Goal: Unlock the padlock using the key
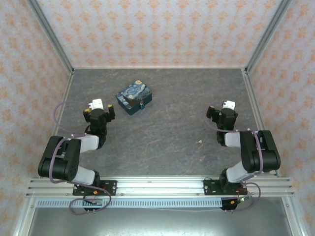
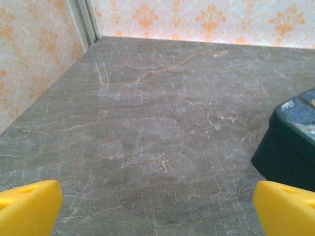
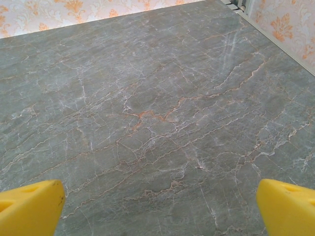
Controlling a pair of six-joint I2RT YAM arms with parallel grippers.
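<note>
The key (image 1: 200, 143) is a tiny pale speck on the grey marble table, near and to the left of my right arm. A small metal bit on the near right edge of the blue swirl-print box (image 1: 134, 97) may be the padlock (image 1: 142, 104); it is too small to tell. My left gripper (image 1: 100, 110) stands open just left of the box, whose dark corner (image 2: 290, 142) shows at the right of the left wrist view. Its yellow fingertips (image 2: 29, 209) are wide apart over bare table. My right gripper (image 1: 227, 113) is open too, fingertips (image 3: 288, 209) spread with nothing between them.
Patterned walls with aluminium posts (image 1: 51, 34) enclose the table on the left, back and right. An aluminium rail (image 1: 157, 186) carrying both arm bases runs along the near edge. Bare marble (image 1: 172, 123) lies between the arms.
</note>
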